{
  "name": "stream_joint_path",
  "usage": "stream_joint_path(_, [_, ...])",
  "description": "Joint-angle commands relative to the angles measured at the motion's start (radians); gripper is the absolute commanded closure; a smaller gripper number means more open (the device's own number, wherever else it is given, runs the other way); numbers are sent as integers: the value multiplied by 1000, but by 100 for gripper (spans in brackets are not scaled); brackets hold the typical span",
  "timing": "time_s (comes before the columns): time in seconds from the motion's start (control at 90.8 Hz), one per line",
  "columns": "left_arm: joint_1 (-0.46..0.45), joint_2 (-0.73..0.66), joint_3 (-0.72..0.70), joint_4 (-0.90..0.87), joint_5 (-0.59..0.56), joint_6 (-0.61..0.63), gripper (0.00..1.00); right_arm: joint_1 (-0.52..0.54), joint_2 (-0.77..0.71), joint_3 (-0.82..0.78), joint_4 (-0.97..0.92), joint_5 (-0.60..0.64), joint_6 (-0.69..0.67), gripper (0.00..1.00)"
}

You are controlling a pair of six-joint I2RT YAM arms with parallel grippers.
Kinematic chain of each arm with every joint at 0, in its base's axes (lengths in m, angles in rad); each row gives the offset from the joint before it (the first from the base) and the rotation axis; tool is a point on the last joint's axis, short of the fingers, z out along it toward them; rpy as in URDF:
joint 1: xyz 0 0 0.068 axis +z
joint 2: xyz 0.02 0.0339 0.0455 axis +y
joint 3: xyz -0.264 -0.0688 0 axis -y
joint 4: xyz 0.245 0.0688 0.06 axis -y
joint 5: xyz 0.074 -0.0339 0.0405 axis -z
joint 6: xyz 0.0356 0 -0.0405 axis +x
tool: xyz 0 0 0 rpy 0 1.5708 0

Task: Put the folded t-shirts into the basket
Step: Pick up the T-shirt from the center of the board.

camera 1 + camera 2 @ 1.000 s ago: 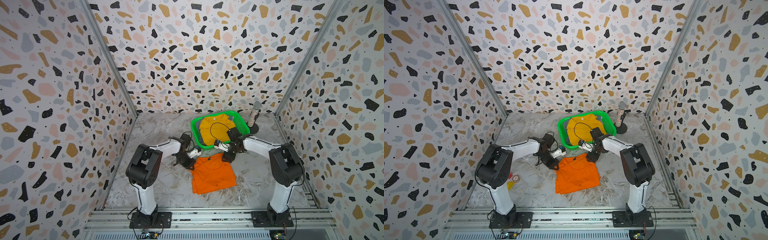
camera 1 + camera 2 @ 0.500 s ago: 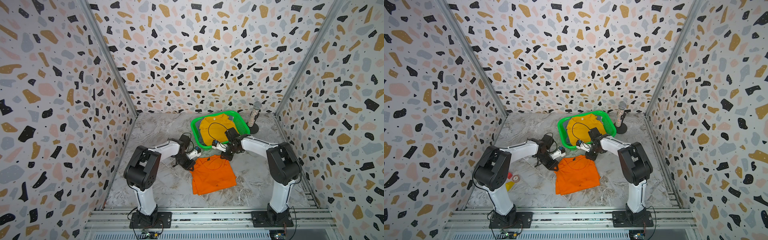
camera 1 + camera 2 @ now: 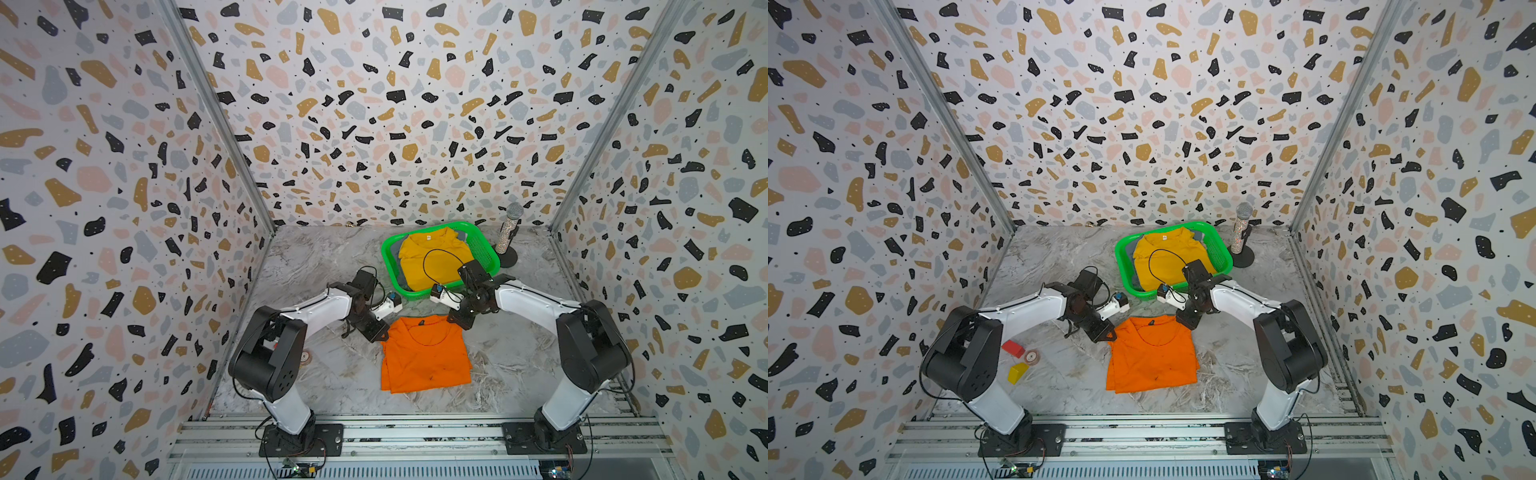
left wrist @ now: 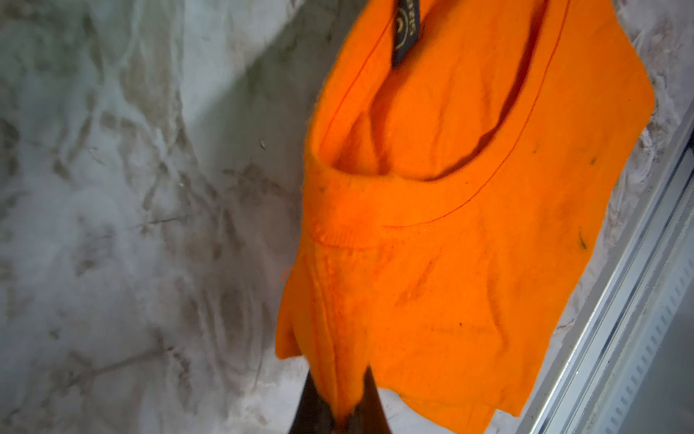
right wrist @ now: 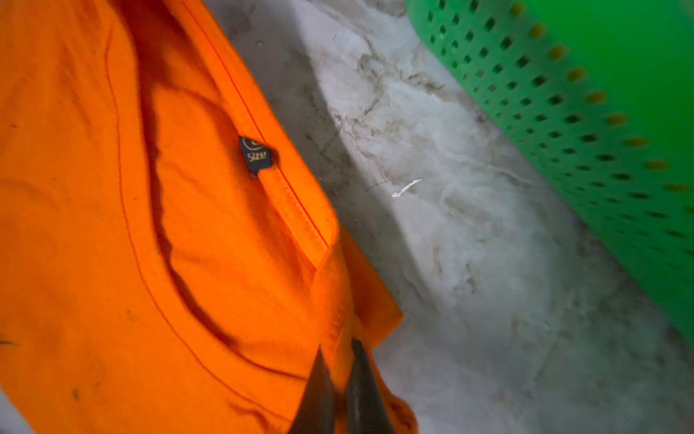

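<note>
Microphone stand (image 3: 508, 237) just beside basket (image 3: 390, 266)

Setting: robot lab test cell. Evidence: terrazzo-print enclosure walls (image 3: 374, 104), aluminium base rail (image 3: 415, 432), marble-pattern desk (image 3: 324, 257), bolted-down left arm (image 3: 316, 307) and right arm (image 3: 536, 303).

Bright, even light, soft shadows — top views sharp, wrist views blurry up close.

The right fingers (image 5: 319, 394) have closed on the orange t-shirt (image 5: 112, 263).
</note>
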Motion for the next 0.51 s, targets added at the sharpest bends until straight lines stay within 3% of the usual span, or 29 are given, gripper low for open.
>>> stream_joint_path(0.0, [2, -43, 12, -8, 67, 30, 100, 3, -110, -13, 7, 33, -3, 100])
stream_joint_path(0.264, [2, -97, 88, -33, 162, 24, 100, 4, -273, -30, 0, 150, -35, 100])
stream_joint_path(0.495, [-3, -90, 164, 9, 192, -5, 100, 1, -323, 20, -20, 314, -38, 100])
